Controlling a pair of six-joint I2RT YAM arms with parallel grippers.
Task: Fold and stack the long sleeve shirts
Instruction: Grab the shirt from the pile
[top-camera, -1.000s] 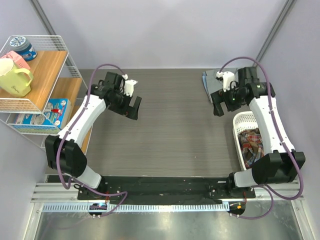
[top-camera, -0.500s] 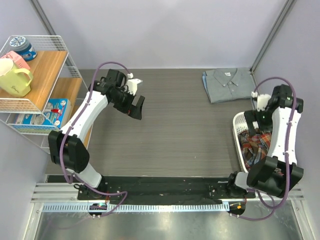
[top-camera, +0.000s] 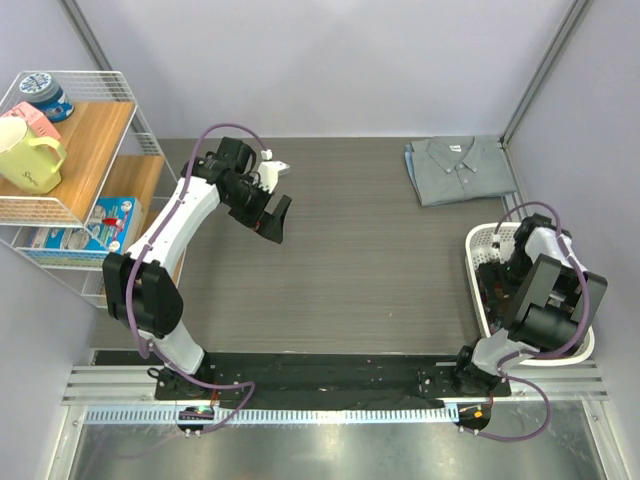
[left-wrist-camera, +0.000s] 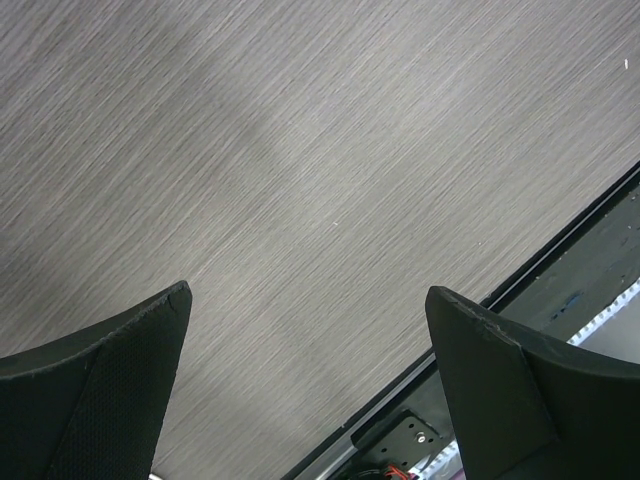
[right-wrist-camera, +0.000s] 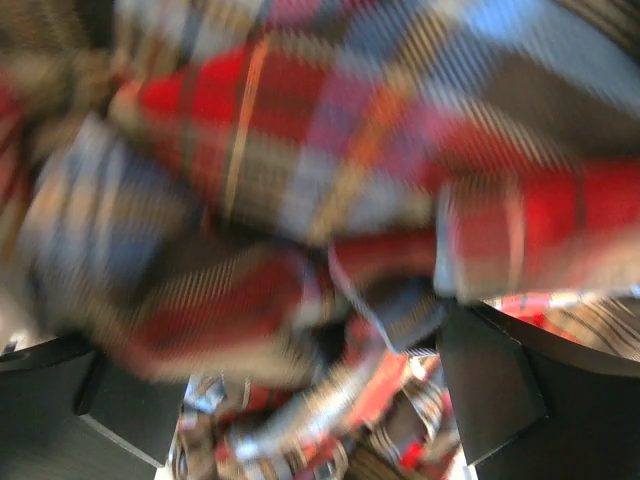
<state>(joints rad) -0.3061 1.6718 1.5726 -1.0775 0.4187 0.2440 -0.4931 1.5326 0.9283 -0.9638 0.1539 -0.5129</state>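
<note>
I have the left gripper (top-camera: 268, 213) hovering over the bare dark table (top-camera: 370, 270), left of centre, its jaws spread wide with nothing between them. My right gripper (right-wrist-camera: 280, 370) is down inside the white mesh basket (top-camera: 478, 238) at the table's right edge, jaws also spread. The crumpled plaid flannel shirt (right-wrist-camera: 300, 180) lies between them, blurred, and touches them. The folded grey-blue shirt (top-camera: 458, 168) lies flat at the far right corner.
</note>
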